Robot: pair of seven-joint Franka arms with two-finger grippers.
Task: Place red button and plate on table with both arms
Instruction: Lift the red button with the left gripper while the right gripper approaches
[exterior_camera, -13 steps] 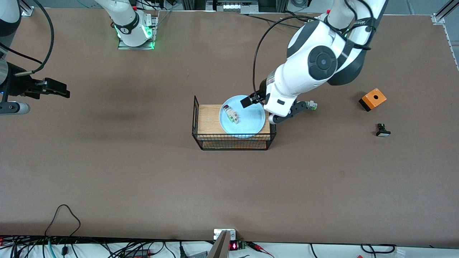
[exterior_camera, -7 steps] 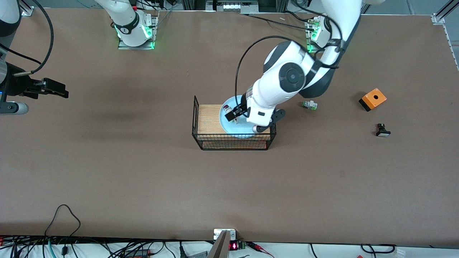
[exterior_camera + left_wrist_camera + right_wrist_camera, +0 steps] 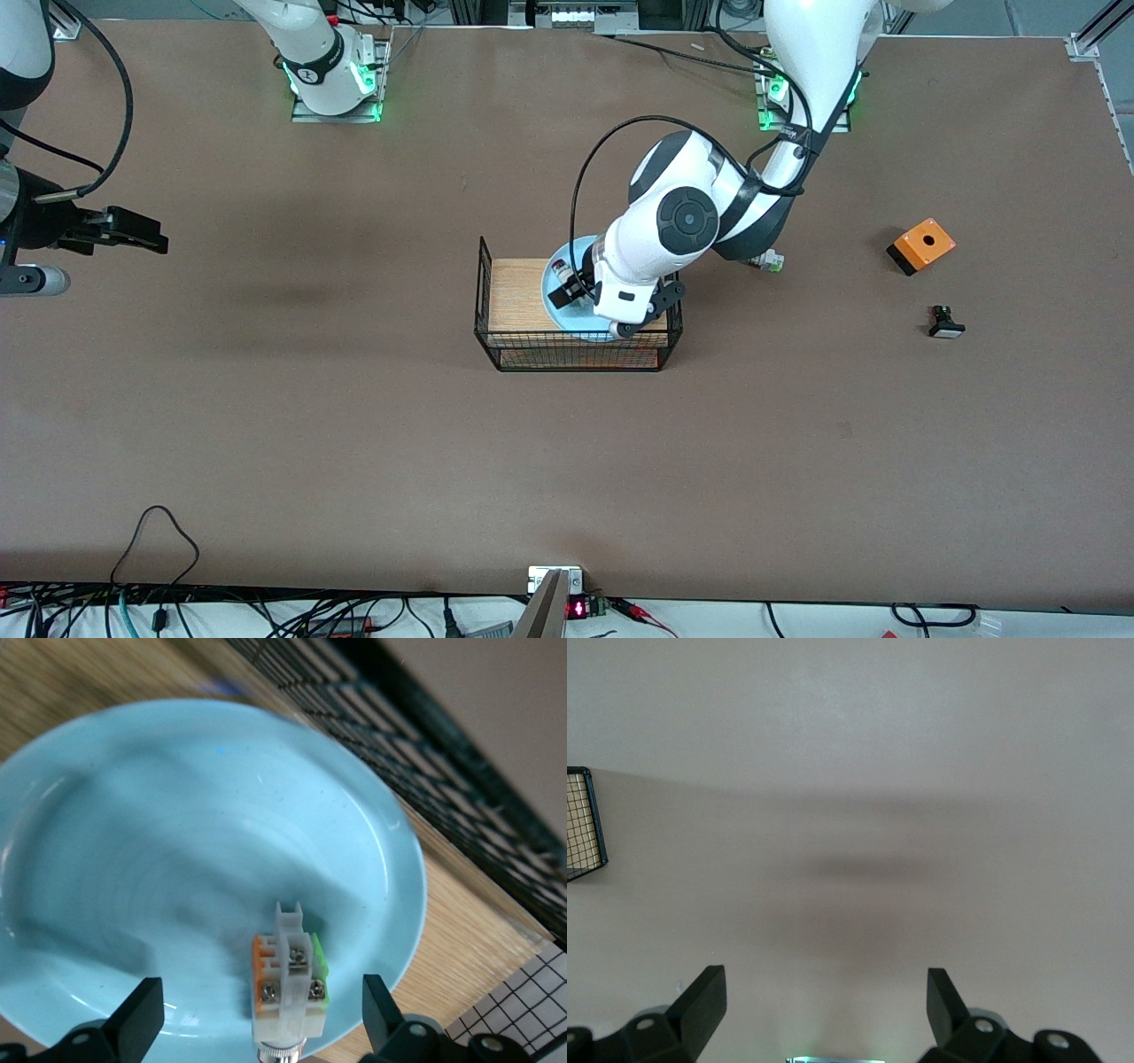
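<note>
A pale blue plate (image 3: 556, 310) sits on the wood top of a small black wire rack (image 3: 532, 341) in the middle of the brown table (image 3: 354, 425). The red button (image 3: 285, 979), a tiny blocky white part with orange and green flecks and two screw heads, lies in the plate near its rim. The left gripper (image 3: 257, 1014) hangs directly over it, fingers spread wide on either side of the part and touching nothing. The button looks light, hard and small, so it probably wants a pinch across its flat plastic sides; it could skate on the glossy plate. The plate seems stiff, smooth and breakable, best taken by its raised rim. The right gripper (image 3: 824, 1005) waits over bare table toward the right arm's end, fingers open and empty. On the table toward the left arm's end lie a white part with a green cap (image 3: 767, 260), an orange box (image 3: 921, 245) and a black part with a white cap (image 3: 946, 323). No brand, label or readable writing shows on anything.
</note>
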